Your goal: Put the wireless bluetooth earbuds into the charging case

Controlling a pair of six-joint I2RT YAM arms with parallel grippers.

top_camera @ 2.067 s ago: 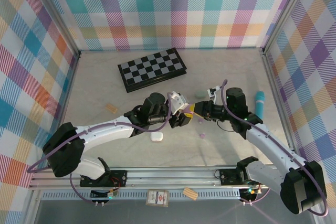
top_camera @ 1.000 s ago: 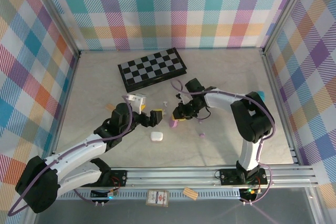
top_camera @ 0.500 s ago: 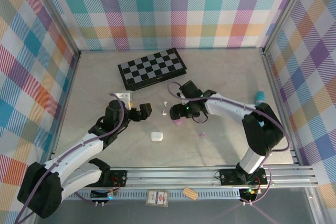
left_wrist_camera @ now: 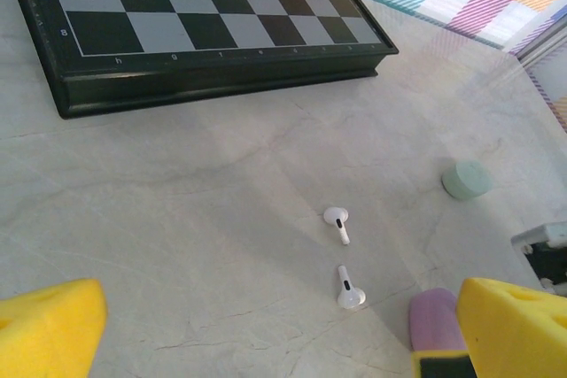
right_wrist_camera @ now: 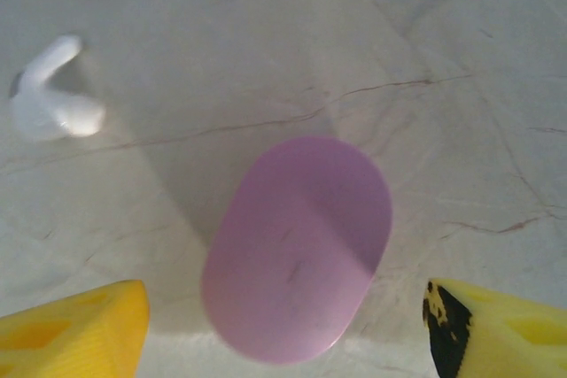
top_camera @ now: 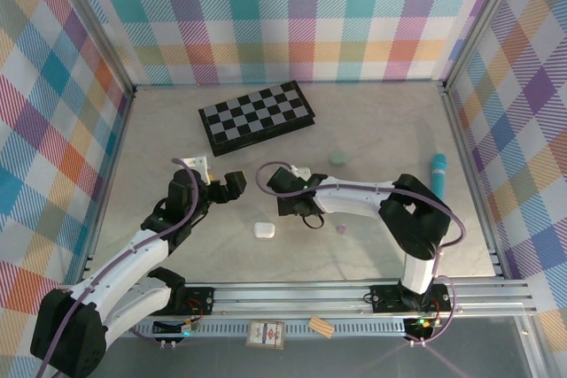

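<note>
plainly left gripper (left_wrist_camera: 279, 329) and right gripper (right_wrist_camera: 288, 325) stand open; white earbuds (left_wrist_camera: 337, 223) lie flat, stems facing each other.

chessboard (top_camera: 256, 116): closed, flat, far-ctr of table (top_camera: 381, 121), skewed.
teal tube (top_camera: 438, 173): rt side, near wall.
card (top_camera: 266, 334) + wood chip (top_camera: 322, 327): below front rail.

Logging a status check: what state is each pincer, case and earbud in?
left pincer: open, empty.
right pincer: open, straddling purple case.
purple case: shut, lying ungripped on table.
white earbuds: loose on table, outside any case.
white case: looks shut.
chessboard: folded shut.
</note>
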